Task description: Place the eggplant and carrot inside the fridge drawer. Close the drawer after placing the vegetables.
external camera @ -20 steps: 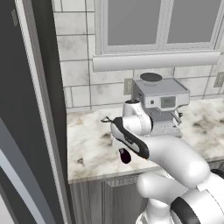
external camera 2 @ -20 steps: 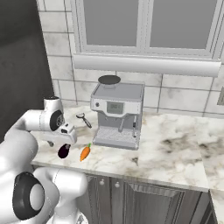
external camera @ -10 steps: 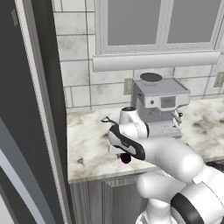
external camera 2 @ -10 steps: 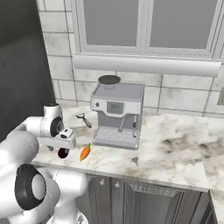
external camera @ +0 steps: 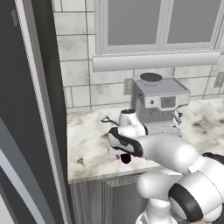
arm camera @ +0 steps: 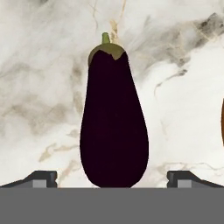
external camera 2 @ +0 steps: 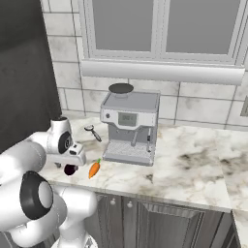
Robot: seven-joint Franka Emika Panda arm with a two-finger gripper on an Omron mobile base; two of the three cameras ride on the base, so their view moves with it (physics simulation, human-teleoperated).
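— Claw [arm camera: 112,178] status? What did you see from where you stood?

— Its jaws stood wide apart. One dark fingertip [arm camera: 41,178] sat on each side of the eggplant [arm camera: 113,118], and each was clear of the skin. Nothing was held.

— Where was the eggplant?

— It lay flat on the marble counter [arm camera: 39,65], with its rounded end between the two tips and its green cap pointing away from the hand. From the right side of the base, the eggplant [external camera 2: 70,169] showed just under the hand, near the front edge of the counter [external camera 2: 193,164].

— And the carrot?

— The carrot [external camera 2: 94,168] lay just beside the eggplant, on the side toward the coffee machine [external camera 2: 130,127]. Its thin green tip pointed toward the wall. It was not touching the eggplant, as far as I could tell.

— Anything else on the counter?

— A thin grey utensil [external camera 2: 92,132] lay behind the carrot, left of the machine. From the left side, the eggplant [external camera: 126,158] peeked out beneath the arm's wrist, with the dark fridge side [external camera: 26,109] standing to the left of the counter [external camera: 87,144].
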